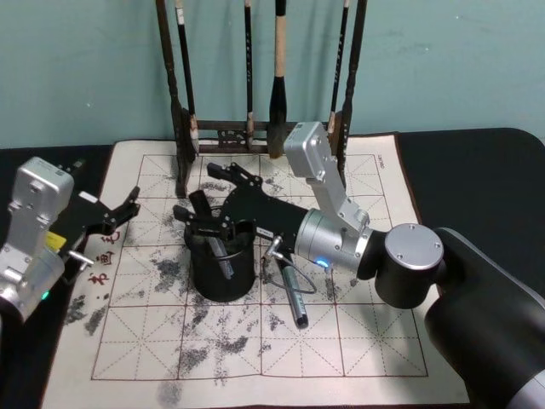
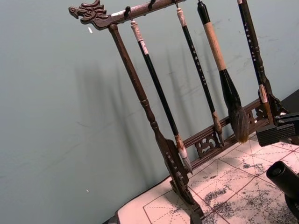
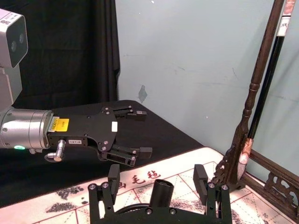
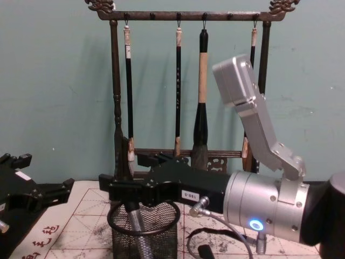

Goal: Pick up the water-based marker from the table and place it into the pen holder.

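The black mesh pen holder (image 1: 223, 277) stands on the table (image 1: 358, 349) left of centre. The water-based marker (image 1: 218, 249) leans inside it, silver barrel in the cup and black cap (image 3: 161, 191) poking above the rim. My right gripper (image 1: 201, 196) hovers open just over the holder, a finger on either side of the cap without touching it. In the chest view the barrel (image 4: 137, 229) shows through the pen holder's mesh (image 4: 159, 237) under the right gripper (image 4: 126, 181). My left gripper (image 1: 122, 213) waits open at the mat's left edge, with nothing between its fingers (image 3: 139, 151).
A tall dark wooden brush rack (image 1: 255, 132) with several hanging brushes stands at the back of the mat. A dark pen-like object (image 1: 294, 298) lies on the mat just right of the holder, beneath the right wrist and its cable.
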